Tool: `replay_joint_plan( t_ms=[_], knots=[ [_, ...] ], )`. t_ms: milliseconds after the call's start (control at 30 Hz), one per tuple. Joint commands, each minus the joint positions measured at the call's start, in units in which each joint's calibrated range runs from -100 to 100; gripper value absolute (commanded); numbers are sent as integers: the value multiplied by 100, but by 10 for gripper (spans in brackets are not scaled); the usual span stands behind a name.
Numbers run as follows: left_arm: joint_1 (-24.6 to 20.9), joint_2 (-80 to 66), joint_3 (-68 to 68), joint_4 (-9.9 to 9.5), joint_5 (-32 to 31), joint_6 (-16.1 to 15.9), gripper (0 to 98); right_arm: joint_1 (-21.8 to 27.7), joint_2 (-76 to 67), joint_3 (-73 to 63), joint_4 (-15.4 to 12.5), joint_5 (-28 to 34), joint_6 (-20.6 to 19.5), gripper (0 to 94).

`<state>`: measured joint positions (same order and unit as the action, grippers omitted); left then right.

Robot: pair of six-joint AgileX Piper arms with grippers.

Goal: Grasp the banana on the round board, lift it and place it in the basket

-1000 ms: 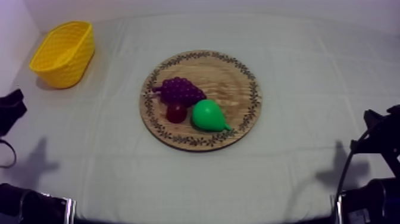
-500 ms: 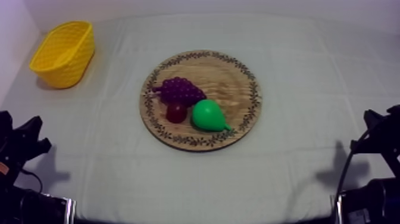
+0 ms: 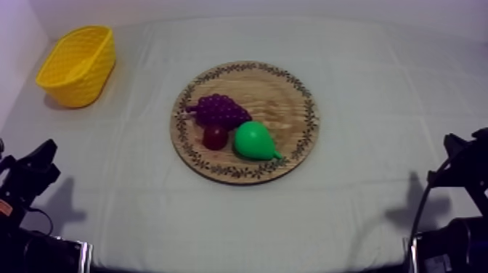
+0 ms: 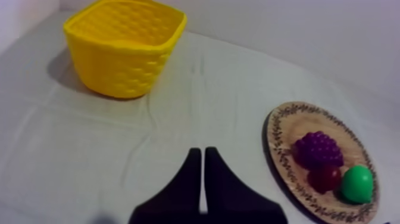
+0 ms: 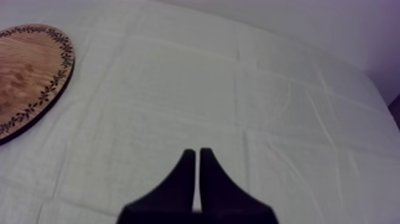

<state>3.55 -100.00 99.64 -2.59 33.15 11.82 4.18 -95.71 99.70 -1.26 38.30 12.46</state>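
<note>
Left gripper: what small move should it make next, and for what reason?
Probably none toward the board: let the left gripper rest shut, low at its side. The board carries grapes, a small red fruit and a pear, which are no part of the task, and the inside of the yellow basket is mostly hidden.

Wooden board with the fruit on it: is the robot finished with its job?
Probably done, little left. The wooden board holds just grapes, a small red fruit and a pear. Nothing is in hand: the left tool and right tool are shut on nothing, away from the fruit. What lies inside the yellow basket, I cannot tell.
</note>
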Motion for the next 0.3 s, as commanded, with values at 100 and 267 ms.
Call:
replay_joint_plan(
  t_ms=[100,267],
  knots=[
    [14,0,2,6,0,20,0,3,-4,-3,1,1,-2,6],
    [17,0,2,8,0,6,0,3,-4,-3,1,1,-3,6]
  ],
)
